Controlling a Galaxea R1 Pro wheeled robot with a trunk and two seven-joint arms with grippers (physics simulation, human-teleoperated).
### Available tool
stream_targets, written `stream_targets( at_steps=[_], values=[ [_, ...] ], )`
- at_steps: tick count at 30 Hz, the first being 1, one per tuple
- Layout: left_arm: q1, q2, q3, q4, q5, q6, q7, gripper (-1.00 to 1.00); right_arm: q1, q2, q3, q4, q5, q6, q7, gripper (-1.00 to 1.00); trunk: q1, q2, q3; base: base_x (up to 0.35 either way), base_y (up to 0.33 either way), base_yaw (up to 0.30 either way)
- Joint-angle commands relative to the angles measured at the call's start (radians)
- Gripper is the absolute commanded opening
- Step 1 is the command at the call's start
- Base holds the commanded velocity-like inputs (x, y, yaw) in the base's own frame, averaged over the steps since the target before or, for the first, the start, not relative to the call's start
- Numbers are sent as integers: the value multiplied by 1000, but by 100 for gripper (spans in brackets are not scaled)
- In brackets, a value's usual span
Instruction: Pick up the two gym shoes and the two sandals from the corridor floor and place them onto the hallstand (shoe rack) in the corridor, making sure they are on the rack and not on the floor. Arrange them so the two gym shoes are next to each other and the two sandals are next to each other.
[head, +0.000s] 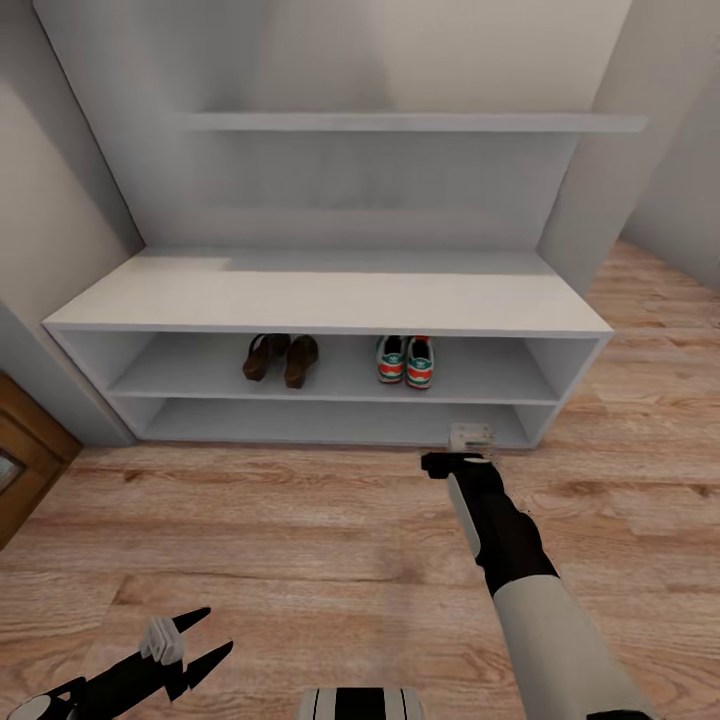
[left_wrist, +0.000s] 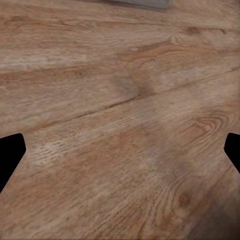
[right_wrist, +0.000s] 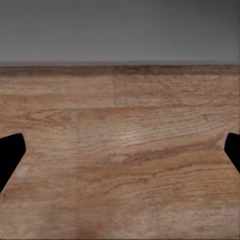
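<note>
The left gripper (head: 205, 640) sits nearest, its black fingers spread apart and empty above the corridor floor (head: 300, 540), warm wood-grain planks with knots. Farther ahead, the right gripper (head: 457, 462) reaches out on its black-and-white arm just short of the hallstand (head: 330, 300); its fingertips stand wide apart in the right wrist view, holding nothing. Beyond it, on the upper shelf of the flat, pale-grey unit, the brown sandals (head: 280, 358) stand side by side left of centre, the white gym shoes (head: 405, 360) side by side just right.
</note>
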Motion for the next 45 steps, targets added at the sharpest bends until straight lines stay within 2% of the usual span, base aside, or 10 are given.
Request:
stream_targets(
  at_steps=[1,10,11,13,14,22,26,27,31,45],
  values=[
    [-1,0,1,1,1,-6,-3,100,10,-1,-1,11,6,4,1,100,-1,0,3,0,0,0],
    [-1,4,2,8,1,-5,33,100,94,-53,-1,281,6,-267,6,100,-25,43,34,0,0,0],
    [-1,4,2,12,1,-5,66,100,111,-73,-1,417,7,-427,8,100,-29,50,37,0,0,0],
    [-1,2,1,13,1,-5,90,100,117,-83,-1,507,7,-526,17,100,-37,64,43,0,0,0],
    [-1,2,0,14,1,-6,126,100,122,-101,0,674,9,-704,60,100,-40,71,46,0,0,0],
    [-1,-1,-1,15,1,-7,234,100,142,-214,2,952,9,-1072,290,100,-71,127,71,0,0,0],
    [-1,-5,-1,16,2,-7,287,100,167,-268,1,971,6,-1121,370,100,-86,155,84,0,0,0],
    [-1,-6,0,16,2,-7,344,100,190,-312,0,978,2,-1150,442,100,-90,162,87,0,0,0],
    [-1,-7,3,17,4,-6,435,100,216,-353,-1,982,0,-1170,511,100,-106,190,100,0,0,0],
    [-1,-38,0,134,14,-24,790,100,273,-361,-2,984,2,-1176,539,100,-159,288,143,0,0,0]
  ],
)
